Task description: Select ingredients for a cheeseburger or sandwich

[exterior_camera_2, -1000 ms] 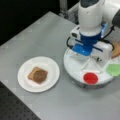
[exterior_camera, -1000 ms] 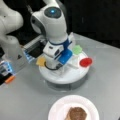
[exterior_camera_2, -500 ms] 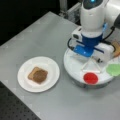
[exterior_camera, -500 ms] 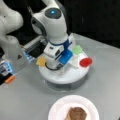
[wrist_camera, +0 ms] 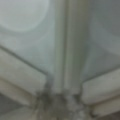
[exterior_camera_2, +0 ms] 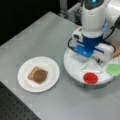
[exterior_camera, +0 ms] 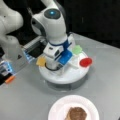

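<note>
Your arm [exterior_camera_2: 93, 22] was parked low over the round white tray [exterior_camera_2: 75, 68], gripper [exterior_camera: 53, 67] buried down at its middle, couldn't tell if it was open or closed. Over on the paper plate [exterior_camera_2: 50, 66], the patty [exterior_camera_2: 40, 75] sat on a bread slice [exterior_camera_2: 32, 73].

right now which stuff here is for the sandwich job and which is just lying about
For the job: bread slice and patty on paper plate; gripper down over white round tray; red disc; green piece.
Lying about: orange object.
</note>
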You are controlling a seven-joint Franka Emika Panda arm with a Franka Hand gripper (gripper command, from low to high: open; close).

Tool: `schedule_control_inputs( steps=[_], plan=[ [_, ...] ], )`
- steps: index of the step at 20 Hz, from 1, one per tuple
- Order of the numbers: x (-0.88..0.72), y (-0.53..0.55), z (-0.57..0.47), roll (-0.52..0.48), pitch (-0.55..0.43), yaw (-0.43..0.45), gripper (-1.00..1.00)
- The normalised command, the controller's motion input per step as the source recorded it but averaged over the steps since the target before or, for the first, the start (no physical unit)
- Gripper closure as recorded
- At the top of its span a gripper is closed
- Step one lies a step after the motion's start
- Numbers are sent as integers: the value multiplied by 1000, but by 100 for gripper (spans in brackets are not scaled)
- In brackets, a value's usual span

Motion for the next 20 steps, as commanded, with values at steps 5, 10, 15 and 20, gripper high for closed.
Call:
schedule_control_inputs(
  steps=[5, 10, 15, 20],
  plan=[
    [-229, 63, -226, -145, -164, 67, -100],
    [-242, 62, -235, -150, -162, 57, -100],
    [-249, 42, -241, -143, -173, 56, -100],
    [-270, -1, -235, -105, -162, 65, -100]
  ],
)
